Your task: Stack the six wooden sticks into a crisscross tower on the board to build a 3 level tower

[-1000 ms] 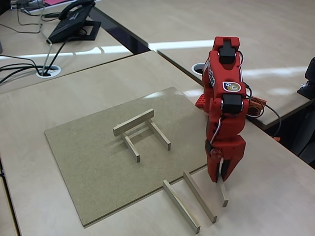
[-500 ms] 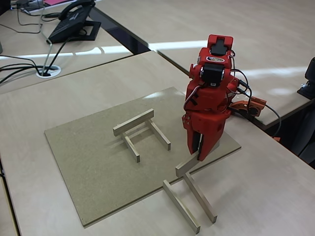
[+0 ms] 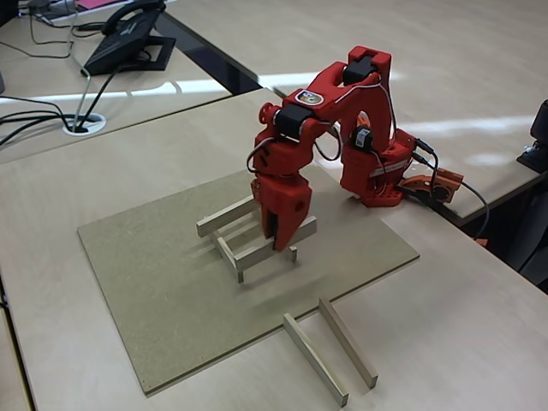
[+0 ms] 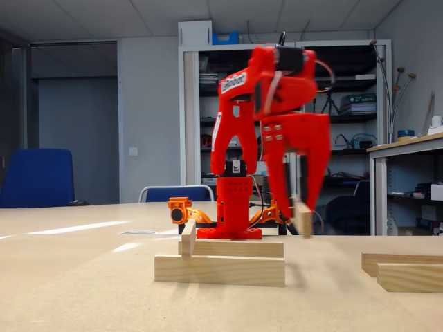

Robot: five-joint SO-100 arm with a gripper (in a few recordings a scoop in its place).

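Carrying a slim pale wooden stick clamped in the red two-finger claw, low over the unfinished stick tower on the speckled brown fibreboard sheet. It's held parallel to the one upper cross stick, probably to pair with it on level two. The low side view shows the carried stick's end clear above the stack; the higher view shows two spare sticks near the board's edge.
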